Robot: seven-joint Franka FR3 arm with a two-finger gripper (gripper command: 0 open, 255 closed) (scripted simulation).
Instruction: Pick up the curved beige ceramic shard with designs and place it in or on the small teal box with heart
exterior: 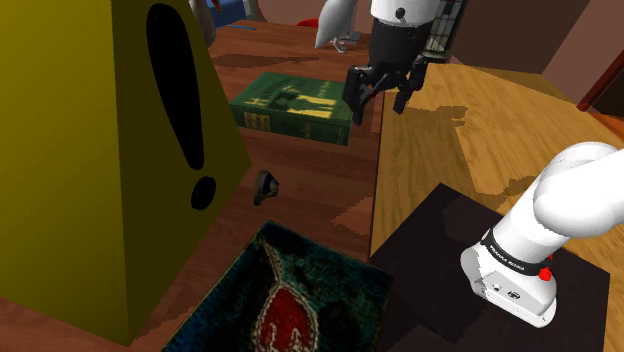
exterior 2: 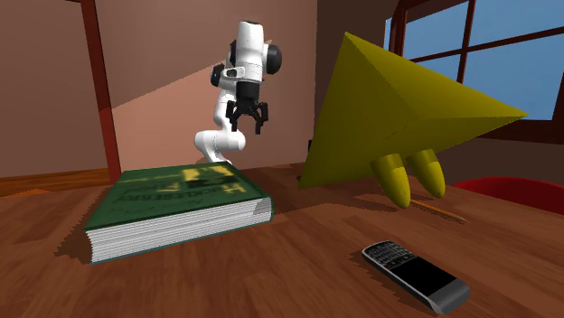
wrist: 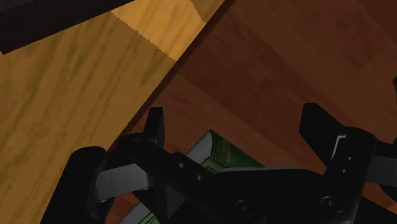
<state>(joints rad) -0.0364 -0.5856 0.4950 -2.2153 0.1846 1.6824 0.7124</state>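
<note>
1. Gripper (exterior: 385, 92) is hanging high above the dark wooden table (exterior: 320, 170), over one corner of the green book (exterior: 295, 108). Its fingers (wrist: 154, 127) are standing wide apart and gripping nothing; in the wrist view the book corner and bare table are showing between them.
2. Lying on the table between the book and the teal box (exterior: 345, 285) is the shard (exterior: 265, 187), just beside the foot of the big yellow block (exterior: 90, 150). It is reading dark rather than beige here, and its designs are too small to tell.
3. Handling, as a judgement: it is looking like a thin, stiff, light piece, brittle at the edges and probably slick on its faces. Being curved, it is likely rocking on the table when pushed.
4. Best hold, I am thinking: across its thickness near the middle of the raised edge, fingers coming straight down and closing gently so nothing is chipping or squirting out.
5. The box is lying flat at the shoulder view's lower edge, its red heart (exterior: 285, 315) facing up, near the shard.
6. The yellow block's sloping face is crowding the shard on one side, so the open table side is looking safer for the approach.
7. The book is lying low under the gripper. A phone (exterior 2: 416, 274) is resting well apart from the arm in the second exterior view.
</note>
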